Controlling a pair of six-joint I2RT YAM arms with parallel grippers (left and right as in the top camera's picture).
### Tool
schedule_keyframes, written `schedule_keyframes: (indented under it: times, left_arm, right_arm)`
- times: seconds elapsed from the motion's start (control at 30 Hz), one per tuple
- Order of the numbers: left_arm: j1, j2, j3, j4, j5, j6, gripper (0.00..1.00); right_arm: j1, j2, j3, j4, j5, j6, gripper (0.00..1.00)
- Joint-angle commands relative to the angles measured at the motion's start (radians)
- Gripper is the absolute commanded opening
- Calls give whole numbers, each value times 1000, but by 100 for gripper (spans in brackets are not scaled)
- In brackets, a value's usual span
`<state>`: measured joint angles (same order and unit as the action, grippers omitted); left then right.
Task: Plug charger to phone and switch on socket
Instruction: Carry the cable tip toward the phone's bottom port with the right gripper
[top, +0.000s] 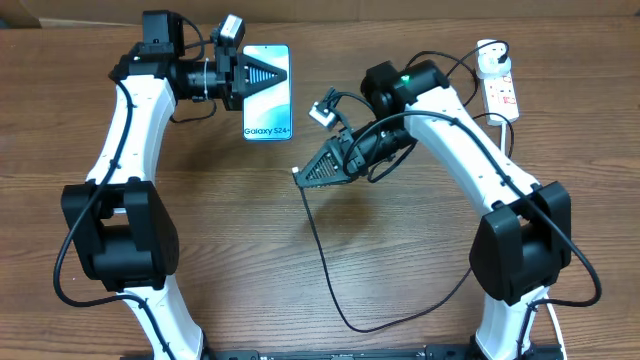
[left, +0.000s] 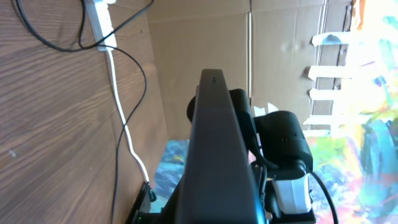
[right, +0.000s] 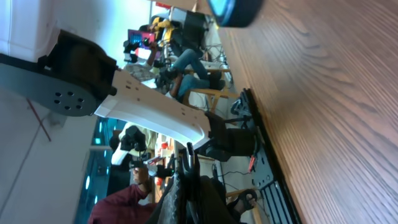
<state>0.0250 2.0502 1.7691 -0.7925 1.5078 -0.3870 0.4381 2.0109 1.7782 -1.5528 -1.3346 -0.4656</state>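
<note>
Charger (top: 318, 255) first: its thin black cable climbs from a loop at 6 o'clock on the desk (top: 230, 220) and ends right at the tips of the right end effector (top: 299, 175), which is clenched tight near the desk's centre. The connector is pinched there (the right wrist view shows only closed fingers and background). Out at 2 o'clock the cable's round white adapter (top: 489, 52) sits at the far end of the socket (top: 503, 95), seemingly plugged in. Whether the socket is on is too small to read.

The left end effector (top: 285, 73) is clenched too, grasping the upper half of the phone (top: 268, 118). The phone is held in the air, screen up, at 11 o'clock.

We take the step in hand to be the plugging, since connector and phone are apart. Next, we judge, the connector must travel toward 11 o'clock to the phone's near short edge and line up squarely with the port, while the left steadies the phone.
</note>
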Motion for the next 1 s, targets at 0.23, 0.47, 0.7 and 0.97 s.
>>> schedule_keyframes:
  times: [0.23,0.47,0.7,0.97]
  left_arm:
    - [-15,-9,-2,3,10,-110,4]
    - [-26,-9,-2,3,-14,-111,4]
    - [-30,-9,-2,4,-49,-112,4]
    - [-52,-9,-2,5,-87,-116,4]
  right_arm:
    - [-3,-23,7,135,-27,126,4]
    - [2,-23,7,290,36,333,4]
    - [2,-23,7,296,31,336,4]
    - [2,-23,7,370,29,413,4]
